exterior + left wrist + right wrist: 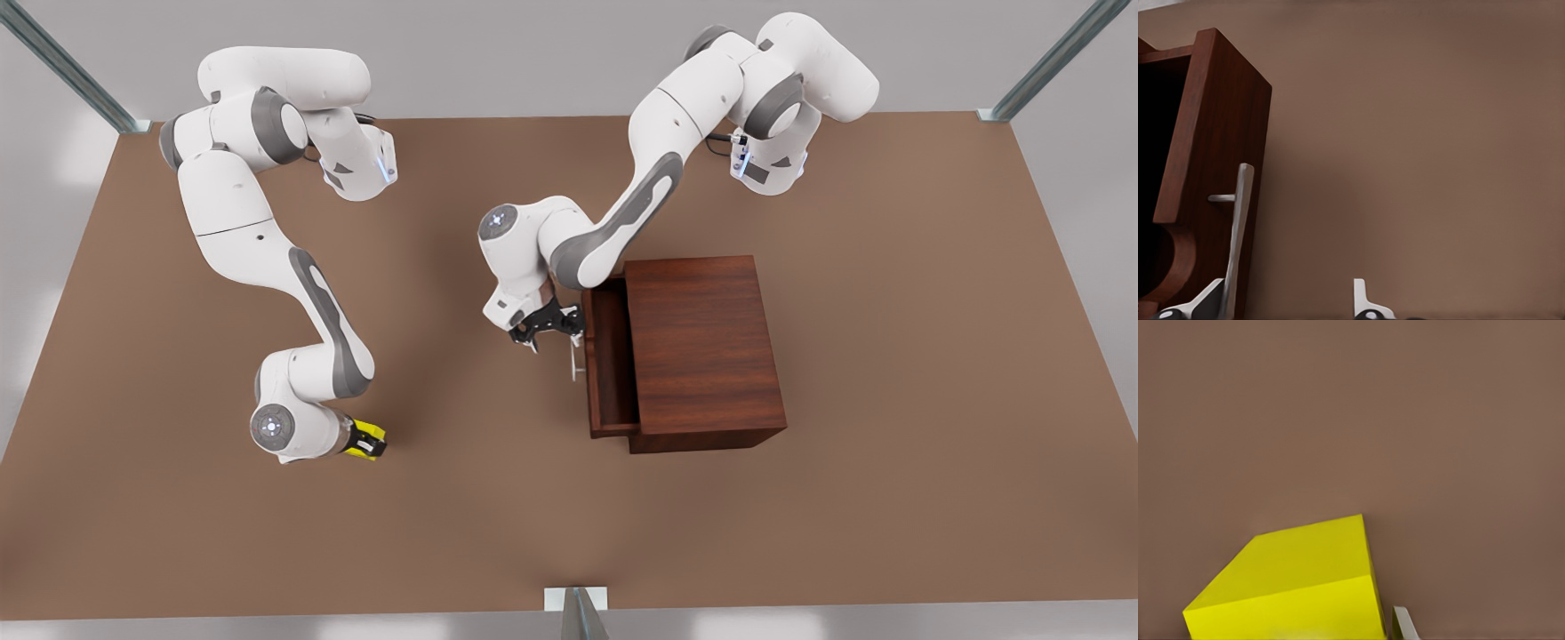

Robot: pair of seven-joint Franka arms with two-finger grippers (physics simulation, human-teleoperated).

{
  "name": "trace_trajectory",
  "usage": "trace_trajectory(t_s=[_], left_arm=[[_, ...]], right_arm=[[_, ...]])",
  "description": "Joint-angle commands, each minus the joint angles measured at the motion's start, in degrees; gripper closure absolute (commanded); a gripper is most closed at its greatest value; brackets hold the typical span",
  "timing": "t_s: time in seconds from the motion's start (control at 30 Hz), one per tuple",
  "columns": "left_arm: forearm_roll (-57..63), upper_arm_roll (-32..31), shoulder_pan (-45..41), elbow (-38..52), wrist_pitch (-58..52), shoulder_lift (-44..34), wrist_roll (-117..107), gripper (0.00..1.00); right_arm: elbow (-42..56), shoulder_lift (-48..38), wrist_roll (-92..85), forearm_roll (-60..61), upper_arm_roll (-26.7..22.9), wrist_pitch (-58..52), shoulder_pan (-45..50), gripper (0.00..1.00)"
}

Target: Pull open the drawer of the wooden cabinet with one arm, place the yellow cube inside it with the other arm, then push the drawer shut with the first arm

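The wooden cabinet stands right of the table's middle in the front view. Its drawer is pulled out toward the front view's left, and the silver handle sticks out from its front panel. My left gripper is at the handle's far end and open. In the left wrist view the handle runs just inside one finger. The yellow cube lies at the front view's lower left. My right gripper is open around the cube, with a thin gap beside one finger.
The brown tabletop stretches wide around the cabinet. Metal frame posts stand at the near edge and the far corners. Both arm bases sit along the far edge.
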Motion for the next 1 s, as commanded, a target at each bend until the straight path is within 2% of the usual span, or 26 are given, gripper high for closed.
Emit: trace_trajectory(t_s=[0.0, 0.07, 0.13, 0.23, 0.37, 0.53, 0.63, 0.73, 0.8, 0.83, 0.87, 0.9, 0.93, 0.97], left_arm=[[-0.6, -0.43, -0.71, -0.12, 0.91, 0.0, 0.44, 0.0], [-0.6, -0.43, -0.71, -0.12, 1.18, 0.0, 0.43, 0.0], [-0.69, -0.52, -0.71, -0.12, 1.53, 0.0, 0.43, 0.0], [-0.86, -0.52, -0.71, -0.12, 1.0, -0.26, 0.7, 0.0], [-1.04, -1.92, -0.88, -0.12, -3.39, -1.4, 1.66, 0.0], [-3.23, -5.79, -0.97, 6.56, -14.46, -2.46, 1.58, 0.0], [-5.78, -6.41, -0.44, 7.44, -19.21, -5.18, 3.33, 0.0], [-13.42, -6.49, 8.51, 6.91, -31.51, -14.67, 15.36, 0.0], [-15.8, -6.32, 23.01, 3.76, -39.78, -22.4, 43.12, 0.0], [-17.73, -6.23, 31.97, -0.73, -38.47, -25.66, 53.94, 0.0], [-23.0, -6.14, 42.87, -7.57, -32.59, -30.31, 61.25, 0.0], [-25.63, -6.06, 47.7, -16.33, -24.0, -36.18, 61.87, 0.0], [-26.35, -4.66, 49.13, -18.32, -22.28, -38.85, 61.96, 0.0], [-26.26, -4.3, 49.13, -17.87, -22.03, -37.79, 61.78, 0.0]], right_arm=[[-0.07, -0.07, 0.75, 0.13, 0.02, -0.25, 0.1, 0.11], [-0.16, -0.07, 0.75, 0.13, 0.02, -0.34, 0.02, 0.12], [-0.16, -0.16, 1.36, 0.13, 0.02, -0.34, 0.02, 0.22], [-0.16, -0.33, 1.89, 0.13, 0.02, -0.43, -0.07, 0.26], [-0.07, -1.82, 2.07, 0.13, -0.06, -2.53, -0.25, 0.27], [0.01, -3.85, 2.24, 0.22, 0.02, -5.26, -0.77, 0.27], [0.1, -5.17, 3.03, 0.66, 0.02, -7.28, -0.69, 0.27], [0.1, -9.56, 8.83, 0.83, 1.52, -11.94, -0.42, 0.27], [0.36, -11.85, 15.51, 0.92, 4.33, -14.58, -0.25, 0.27], [1.68, -12.2, 19.81, 0.74, 6.08, -16.42, -0.16, 0.27], [4.41, -12.2, 24.12, 0.83, 8.46, -19.58, 0.1, 0.27], [5.72, -12.11, 28.59, 0.75, 9.69, -21.42, 0.8, 0.27], [7.39, -12.11, 34.74, 0.74, 9.78, -22.49, 2.73, 0.27], [9.5, -12.02, 40.8, 0.74, 9.78, -23.97, 4.49, 0.27]])
